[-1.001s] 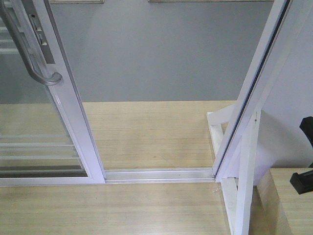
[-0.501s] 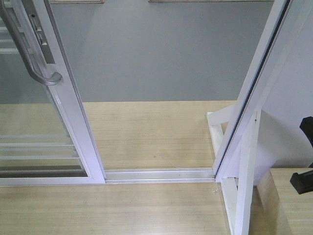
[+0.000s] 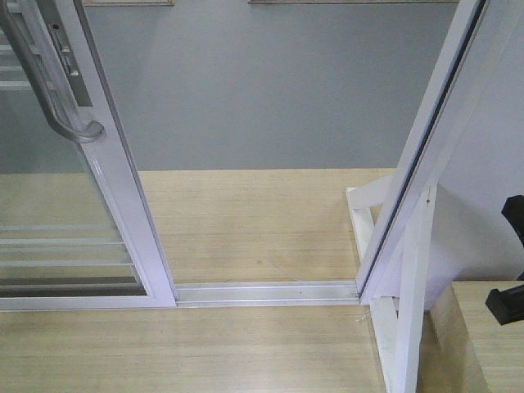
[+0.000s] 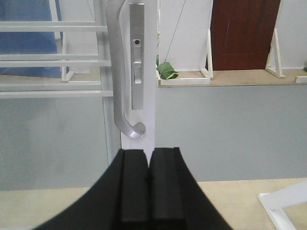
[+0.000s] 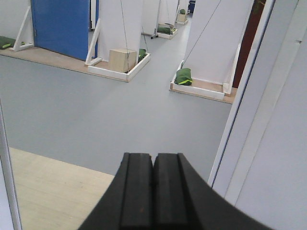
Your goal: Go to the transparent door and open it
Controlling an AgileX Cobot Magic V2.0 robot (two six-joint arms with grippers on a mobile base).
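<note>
The transparent door [image 3: 123, 196] stands at the left of the front view, slid aside, with its curved silver handle [image 3: 45, 90] near the top left. In the left wrist view the door's white edge frame [image 4: 148, 72] and silver handle [image 4: 117, 72] rise straight ahead, just above my left gripper [image 4: 149, 155], which is shut with nothing in it. My right gripper [image 5: 153, 158] is shut and empty too, facing the open doorway, with the white jamb [image 5: 249, 96] to its right.
A metal floor track [image 3: 266, 292] crosses the opening on the wooden platform [image 3: 246, 221]. A white jamb [image 3: 426, 155] and its support struts [image 3: 405, 311] stand at the right. Beyond lies grey floor [image 3: 262, 90], with white panels and green bags [image 5: 183, 76] farther off.
</note>
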